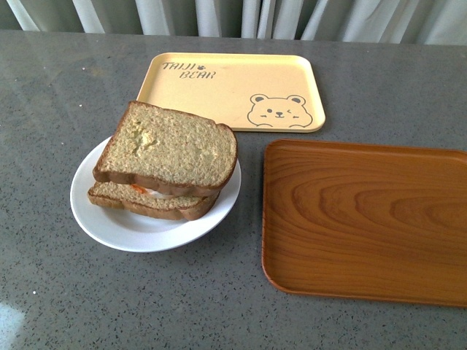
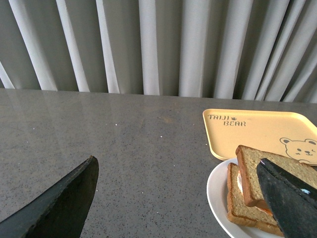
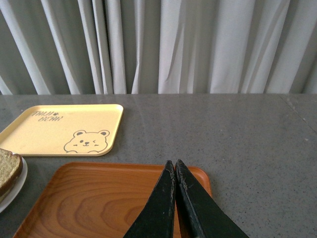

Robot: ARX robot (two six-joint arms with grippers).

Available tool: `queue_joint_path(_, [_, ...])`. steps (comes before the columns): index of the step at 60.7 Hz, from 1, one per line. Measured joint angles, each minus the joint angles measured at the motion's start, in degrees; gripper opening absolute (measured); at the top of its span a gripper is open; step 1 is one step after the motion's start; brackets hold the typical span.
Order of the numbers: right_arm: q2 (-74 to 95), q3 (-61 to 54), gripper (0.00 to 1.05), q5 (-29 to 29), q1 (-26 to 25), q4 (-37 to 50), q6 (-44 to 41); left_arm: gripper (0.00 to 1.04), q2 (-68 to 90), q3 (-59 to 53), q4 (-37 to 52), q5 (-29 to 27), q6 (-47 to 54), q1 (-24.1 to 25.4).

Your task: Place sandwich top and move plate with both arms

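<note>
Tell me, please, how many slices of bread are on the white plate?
2. The sandwich top lies uppermost, turned slightly askew. The lower slice sits beneath it on the plate. No other slice shows, though one could be hidden between them.

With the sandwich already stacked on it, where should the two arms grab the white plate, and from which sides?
Probably pinch the plate by its bare rim, at the left edge and the near-right edge, coming in low from either side. The sandwich top overhangs the far rim, leaving little to grip there.
</note>
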Motion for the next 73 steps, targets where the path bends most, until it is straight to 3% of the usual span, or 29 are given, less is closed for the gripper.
queue_joint_path(16, [-0.1, 0.0, 0.02, 0.0, 0.0, -0.1, 0.0, 0.96, 0.0, 0.0, 0.0, 0.0, 0.0, 0.0])
queue_joint_path(24, [-0.1, 0.0, 0.31, 0.0, 0.0, -0.1, -0.1, 0.96, 0.0, 0.0, 0.0, 0.0, 0.0, 0.0])
queue_joint_path(36, [-0.1, 0.0, 0.65, 0.0, 0.0, -0.1, -0.1, 0.96, 0.0, 0.0, 0.0, 0.0, 0.0, 0.0])
queue_joint_path(38, [-0.1, 0.0, 0.7, 0.0, 0.0, -0.1, -0.1, 0.96, 1.4, 0.9, -2.8, 3.6, -1.2, 1.0])
queue_joint_path(42, [-0.1, 0.0, 0.82, -0.2, 0.0, -0.1, -0.1, 0.96, 11.0, 6.1, -13.3, 16.6, -7.3, 4.5])
queue_joint_path(45, [-0.1, 0.0, 0.91, -0.1, 0.0, -0.1, -0.1, 0.96, 16.2, 6.9, -12.6, 20.0, -9.6, 5.1])
queue_joint_path(49, [-0.1, 0.0, 0.97, -0.1, 0.0, -0.1, -0.1, 0.96, 23.7, 7.2, -7.6, 23.1, -11.9, 6.0])
queue_joint_path(73, [-0.2, 0.0, 0.96, -0.1, 0.0, -0.1, -0.1, 0.96, 70.5, 13.9, 33.0, 33.1, -19.9, 11.8])
